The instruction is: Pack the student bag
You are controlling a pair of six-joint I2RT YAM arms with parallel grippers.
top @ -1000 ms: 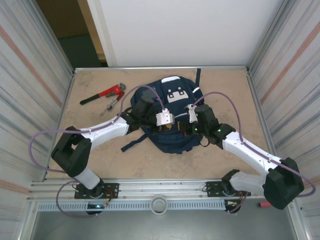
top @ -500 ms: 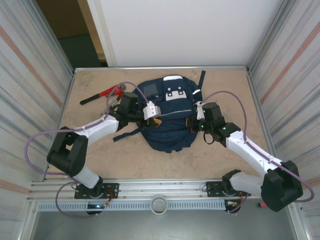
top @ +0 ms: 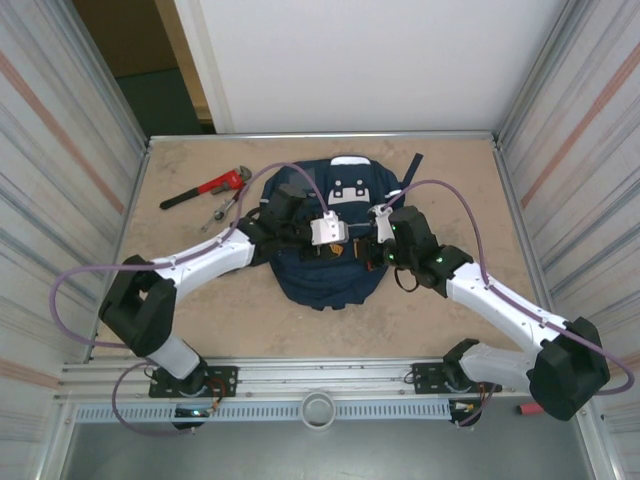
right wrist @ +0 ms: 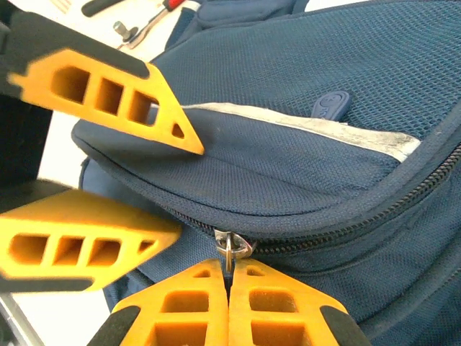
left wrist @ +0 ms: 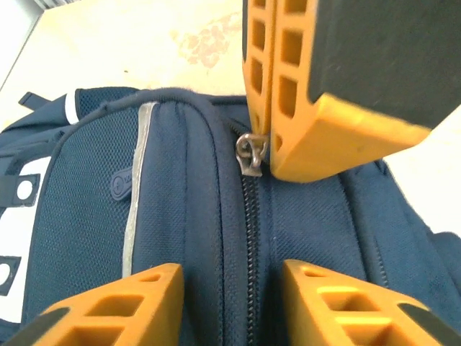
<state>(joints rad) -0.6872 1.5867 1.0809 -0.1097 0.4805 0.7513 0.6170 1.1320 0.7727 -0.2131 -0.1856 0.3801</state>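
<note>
The student bag [top: 322, 285] lies flat, just to the right of the red wrench [top: 205, 187]. It is of navy fabric with grey reflective stripes (white patches on the front pocket). The zipper looks closed beside its metal zipper pull [right wrist: 229, 246].

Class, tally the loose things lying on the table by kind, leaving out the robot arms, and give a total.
Backpack: 1
Red pipe wrench: 1
Small silver implement beside the wrench: 1
Total: 3
</note>
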